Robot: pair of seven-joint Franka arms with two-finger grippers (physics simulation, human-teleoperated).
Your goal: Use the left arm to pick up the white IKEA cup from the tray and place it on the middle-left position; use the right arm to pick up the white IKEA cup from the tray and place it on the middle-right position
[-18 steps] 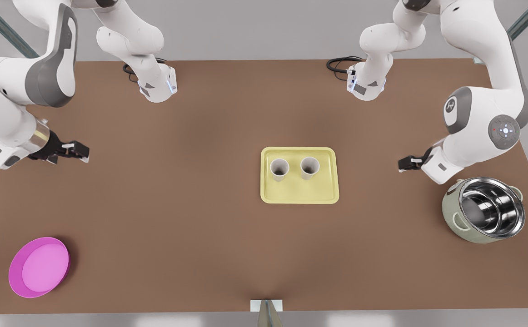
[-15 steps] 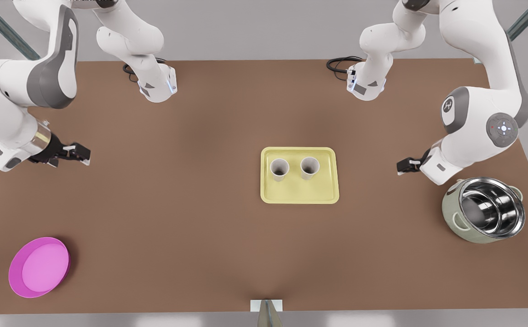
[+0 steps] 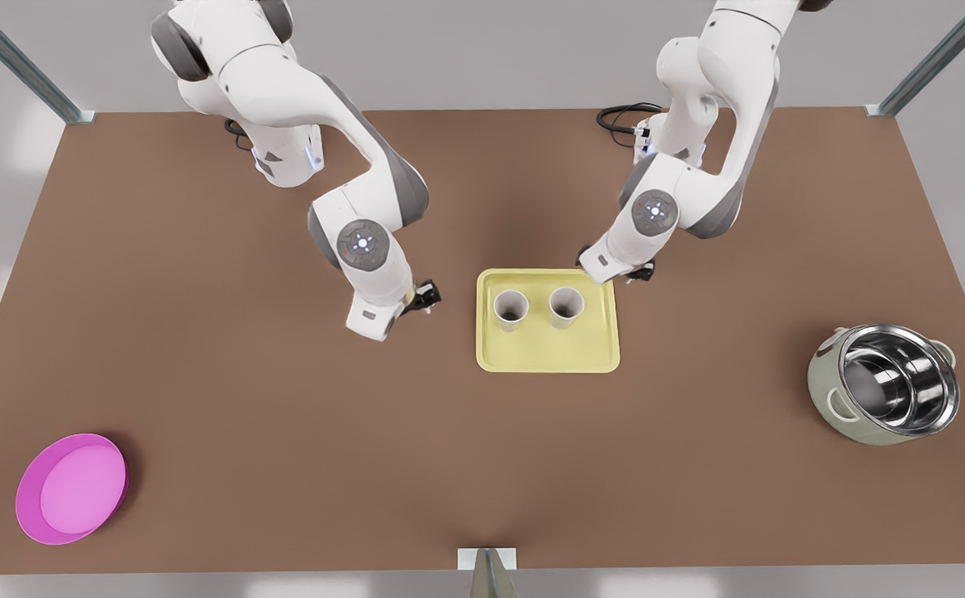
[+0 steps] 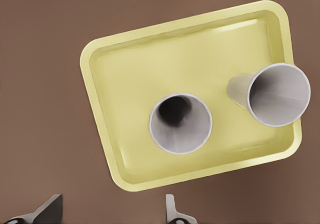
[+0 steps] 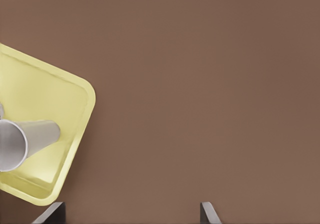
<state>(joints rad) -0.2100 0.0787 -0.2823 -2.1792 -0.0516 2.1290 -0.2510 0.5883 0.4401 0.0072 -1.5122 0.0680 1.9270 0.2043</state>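
In the front view, the left tool [image 3: 426, 296] is largely hidden behind its own wrist housing. The right tool [image 3: 639, 271] is almost fully covered by its arm. In the right wrist view, the picture's edge cuts off one white cup [image 5: 20, 141] and part of the tray [image 5: 60, 99]. Each wrist view crops its tool's fingertips [image 4: 176, 215].

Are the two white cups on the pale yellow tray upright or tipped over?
Upright: both white cups stand on the pale yellow tray, with round open mouths facing up in the front view.
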